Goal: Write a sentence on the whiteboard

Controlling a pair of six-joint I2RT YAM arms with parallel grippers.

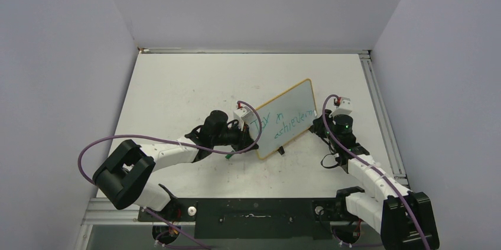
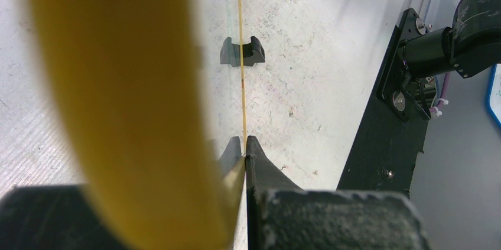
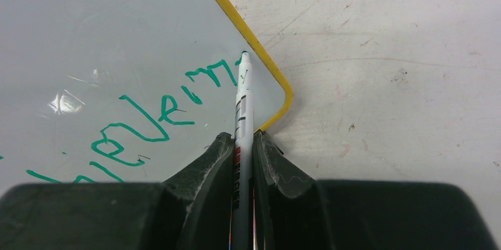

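The whiteboard [image 1: 298, 97], white with a yellow rim, stands tilted in the middle of the table on a black foot [image 2: 242, 51]. My left gripper [image 1: 254, 138] is shut on its left edge. In the left wrist view the board shows edge-on as a thin yellow line [image 2: 240, 55] running into the closed jaws of that gripper [image 2: 244, 143]. The sentence [image 1: 280, 121] is in teal-green handwriting in two slanted lines. My right gripper [image 3: 241, 138] is shut on a white marker [image 3: 242, 105], whose tip is at the last letters [image 3: 207, 75] near the board's rounded corner.
A black base plate [image 1: 254, 211] spans the near edge between the arm mounts. An aluminium rail [image 1: 381, 108] runs along the table's right side. Grey walls close in the table on three sides. The tabletop [image 3: 384, 55] is white and scuffed.
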